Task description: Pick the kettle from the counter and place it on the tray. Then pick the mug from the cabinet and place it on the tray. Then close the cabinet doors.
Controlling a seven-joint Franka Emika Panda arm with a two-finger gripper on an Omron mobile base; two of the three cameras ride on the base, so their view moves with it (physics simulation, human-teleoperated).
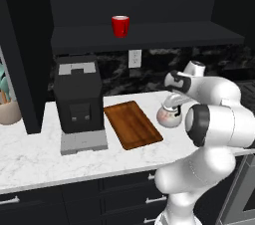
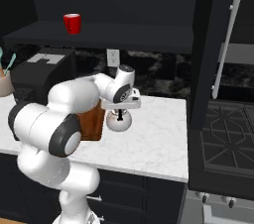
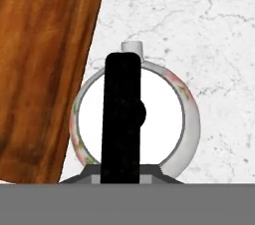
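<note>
Gripper closed on black handle of kettle; kettle sits on marble counter, just right of wooden tray. Red mug on cabinet shelf.

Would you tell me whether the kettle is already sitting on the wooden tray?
No, the kettle stands on the white counter, just to the right of the tray.

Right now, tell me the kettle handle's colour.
Black; the kettle handle shows best in the hand view.
</note>
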